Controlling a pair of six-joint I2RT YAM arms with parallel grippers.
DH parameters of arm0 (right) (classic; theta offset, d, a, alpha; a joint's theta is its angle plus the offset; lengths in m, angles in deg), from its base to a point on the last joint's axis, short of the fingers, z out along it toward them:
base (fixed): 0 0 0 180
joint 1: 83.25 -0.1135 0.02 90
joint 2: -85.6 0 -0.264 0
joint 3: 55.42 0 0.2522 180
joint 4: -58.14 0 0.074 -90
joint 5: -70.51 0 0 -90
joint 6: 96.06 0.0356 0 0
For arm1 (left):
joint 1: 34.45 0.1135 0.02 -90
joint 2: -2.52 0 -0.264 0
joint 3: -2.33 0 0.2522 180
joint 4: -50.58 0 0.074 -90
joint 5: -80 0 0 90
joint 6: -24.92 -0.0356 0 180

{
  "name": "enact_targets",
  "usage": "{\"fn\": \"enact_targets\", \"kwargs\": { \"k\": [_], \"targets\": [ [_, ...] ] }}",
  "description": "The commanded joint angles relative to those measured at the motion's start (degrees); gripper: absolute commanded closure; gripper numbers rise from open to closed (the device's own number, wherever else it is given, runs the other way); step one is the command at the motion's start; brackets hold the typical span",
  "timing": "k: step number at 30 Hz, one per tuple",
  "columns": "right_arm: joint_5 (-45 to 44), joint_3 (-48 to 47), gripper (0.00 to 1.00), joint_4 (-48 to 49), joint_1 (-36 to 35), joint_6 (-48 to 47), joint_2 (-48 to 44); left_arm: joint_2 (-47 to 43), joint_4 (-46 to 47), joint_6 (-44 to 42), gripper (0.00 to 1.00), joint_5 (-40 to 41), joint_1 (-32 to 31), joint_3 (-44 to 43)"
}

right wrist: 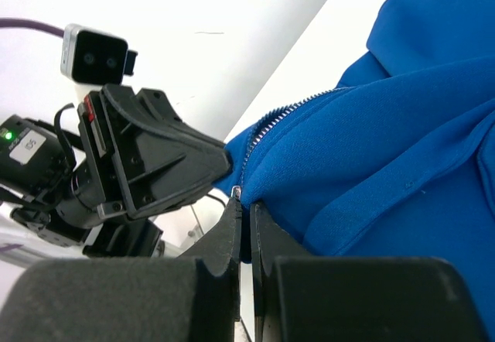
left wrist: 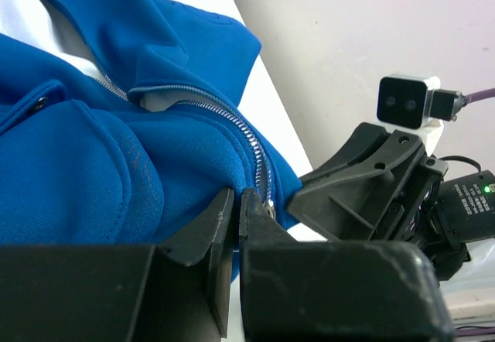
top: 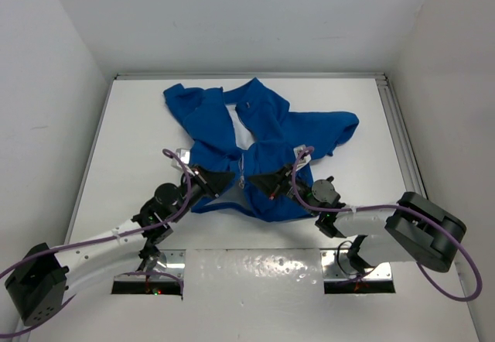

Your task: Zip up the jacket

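At near hem of jacket (top: 263, 125), left pincer (left wrist: 236, 203) clenched on fabric beside zipper (left wrist: 255, 150), right pincer (right wrist: 244, 212) seemingly gripping alongside.

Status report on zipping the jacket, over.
Left gripper shut on jacket hem at the zipper foot. Right gripper shut there too. Front open higher up. Nothing in the way.

Royal-blue jacket (top: 271, 125), pale lining (top: 244, 135), silver zip (left wrist: 249, 135), blk fingers (left wrist: 205, 230), wht table (top: 139, 125), purple cables (left wrist: 479, 94)
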Motion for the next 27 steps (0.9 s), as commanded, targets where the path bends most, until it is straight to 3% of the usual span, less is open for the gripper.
{"fn": "enact_targets", "kwargs": {
  "k": [1, 27],
  "targets": [
    [-2.0, -0.6, 1.0, 21.3, 0.1, -0.3, -1.3, -0.7, 4.6, 0.5, 1.0, -1.4, -0.2, 0.2],
    [-4.0, -2.4, 1.0, 19.9, 0.0, 0.8, -0.9, -2.7, 3.6, -4.2, 1.0, -3.9, -0.2, 0.3]
  ]
}}
